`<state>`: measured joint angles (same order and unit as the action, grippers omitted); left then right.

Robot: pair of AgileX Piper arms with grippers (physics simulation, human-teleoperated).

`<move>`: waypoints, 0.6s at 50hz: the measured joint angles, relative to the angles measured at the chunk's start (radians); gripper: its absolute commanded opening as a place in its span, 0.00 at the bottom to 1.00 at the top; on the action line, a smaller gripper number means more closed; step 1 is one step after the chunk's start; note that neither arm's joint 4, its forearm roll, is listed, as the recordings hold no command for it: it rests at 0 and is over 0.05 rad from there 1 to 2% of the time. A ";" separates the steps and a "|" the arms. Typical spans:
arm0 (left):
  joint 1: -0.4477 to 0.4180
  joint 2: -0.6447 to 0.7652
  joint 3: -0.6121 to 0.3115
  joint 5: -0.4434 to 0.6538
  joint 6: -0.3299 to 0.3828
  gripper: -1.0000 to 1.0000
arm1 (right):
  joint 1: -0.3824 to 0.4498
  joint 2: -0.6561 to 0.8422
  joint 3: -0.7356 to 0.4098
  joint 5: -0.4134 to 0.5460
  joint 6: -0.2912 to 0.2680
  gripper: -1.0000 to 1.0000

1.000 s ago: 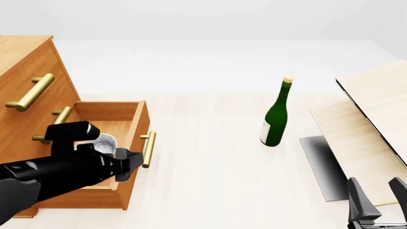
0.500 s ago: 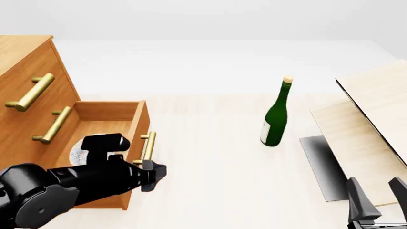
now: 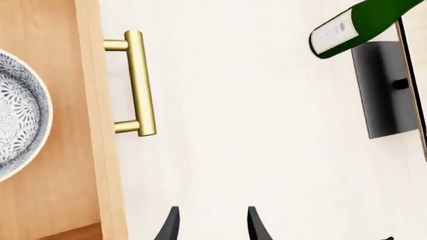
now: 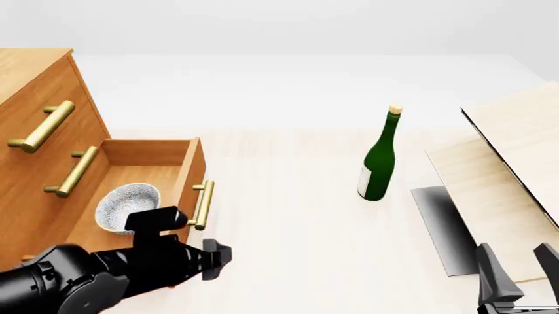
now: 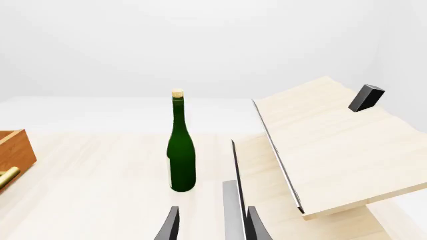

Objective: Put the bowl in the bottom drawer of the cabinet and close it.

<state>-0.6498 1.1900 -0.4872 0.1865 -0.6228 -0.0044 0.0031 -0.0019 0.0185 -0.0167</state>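
Bowl's sitting in the open bottom drawer, both claws empty.

From the front I see the bowl upright on the floor of the bottom drawer, which is pulled out from the cabinet on the left. My left claw hovers just near of the drawer's brass handle, over the tabletop; in the left wrist view its fingertips are parted with nothing between them. My right claw sits at the near right corner by the pale boards, fingers spread and holding nothing. The green bottle stands upright mid-table, well apart from the drawer.
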 measured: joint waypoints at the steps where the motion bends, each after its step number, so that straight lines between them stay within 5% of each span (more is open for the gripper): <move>1: 0.004 0.004 0.005 -0.005 -0.002 1.00 | 0.000 0.000 0.000 0.000 0.000 1.00; 30: 0.163 0.004 0.092 -0.082 0.036 1.00 | 0.000 0.000 0.000 0.000 0.000 1.00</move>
<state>-0.4864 1.1937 -0.3948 0.1046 -0.5868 -0.0044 0.0031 -0.0019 0.0185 -0.0167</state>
